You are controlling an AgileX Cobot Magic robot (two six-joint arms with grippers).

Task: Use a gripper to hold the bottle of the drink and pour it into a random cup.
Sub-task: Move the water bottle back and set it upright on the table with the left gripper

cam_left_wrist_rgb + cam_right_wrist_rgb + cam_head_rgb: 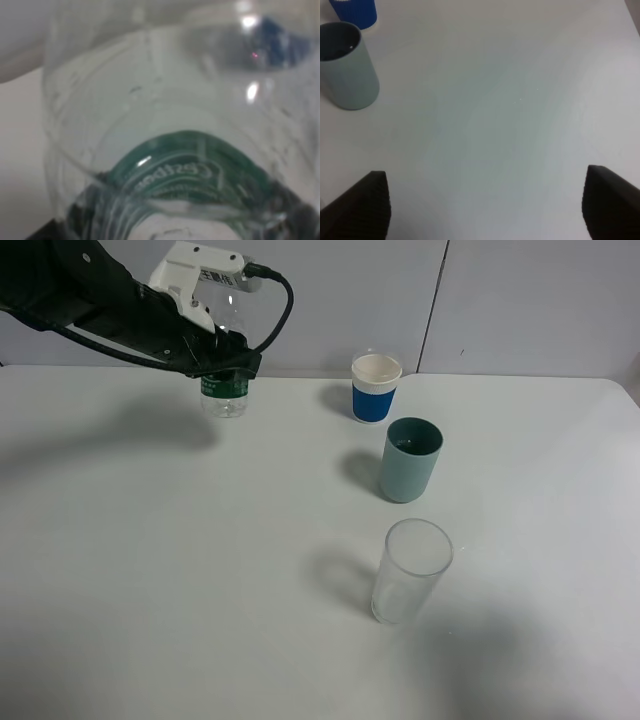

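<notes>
My left gripper (218, 362) is shut on the bottle of the drink (224, 396) at the back left of the table. It grips around the middle, so only the green label and clear base show below it. The bottle's shadow lies off to its left. In the left wrist view the clear bottle (170, 140) with its green label fills the picture. The grey-teal cup (410, 460) stands upright right of centre, well apart from the bottle, and also shows as the cup (347, 67) in the right wrist view. My right gripper (485, 210) is open over bare table, its fingertips (362, 205) far apart.
A white cup with a blue band (376, 388) stands behind the grey-teal cup, and its blue band (355, 12) also shows in the right wrist view. A clear glass (410, 570) stands in front of it. The white table (200, 570) stretches wide to the left and front.
</notes>
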